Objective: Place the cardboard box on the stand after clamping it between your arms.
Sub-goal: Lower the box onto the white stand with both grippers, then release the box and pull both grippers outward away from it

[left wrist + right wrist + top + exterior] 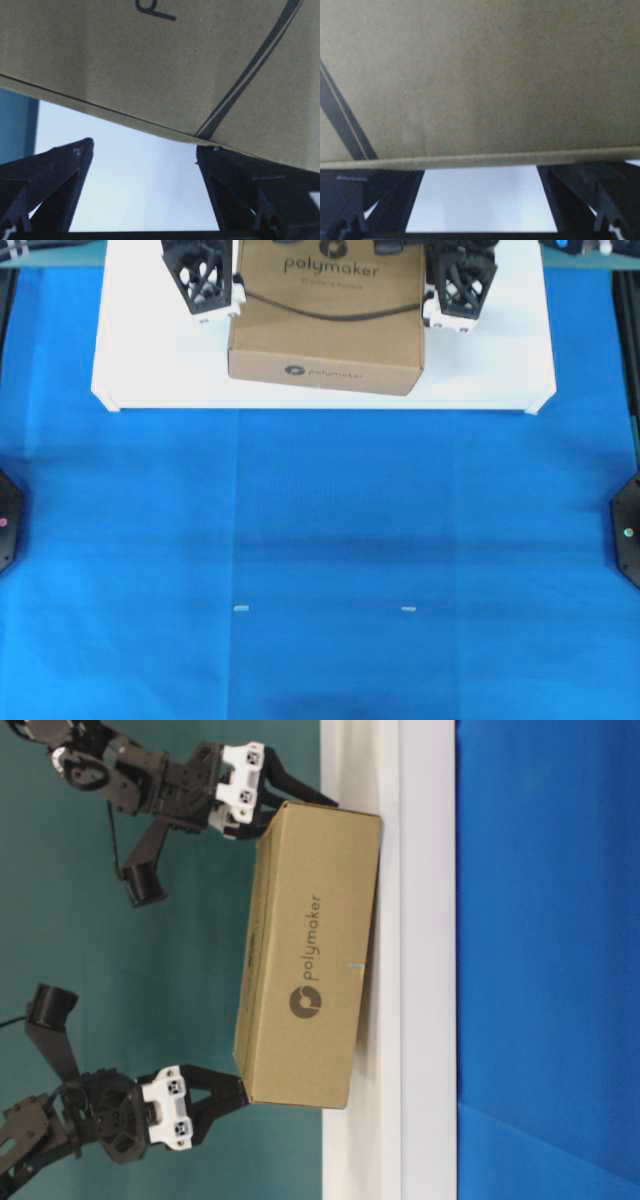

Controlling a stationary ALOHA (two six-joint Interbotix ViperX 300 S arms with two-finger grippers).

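The brown cardboard box [325, 315] with the polymaker logo lies over the white stand [150, 365] at the far edge of the table. I cannot tell whether it rests on the stand or hangs just above it. My left gripper [225, 290] presses against its left side and my right gripper [437, 295] against its right side. Both grippers are open with nothing between their fingers. The table-level view shows the box [310, 970] with the left gripper [228, 1092] below it and the right gripper [300, 792] above it. Each wrist view shows cardboard over spread fingers: left gripper [145, 147], right gripper [480, 172].
A blue cloth [320, 570] covers the table in front of the stand, with two small white marks [240, 607] on it. Black fixtures [628, 530] sit at the left and right table edges. A teal wall [150, 970] stands behind the arms.
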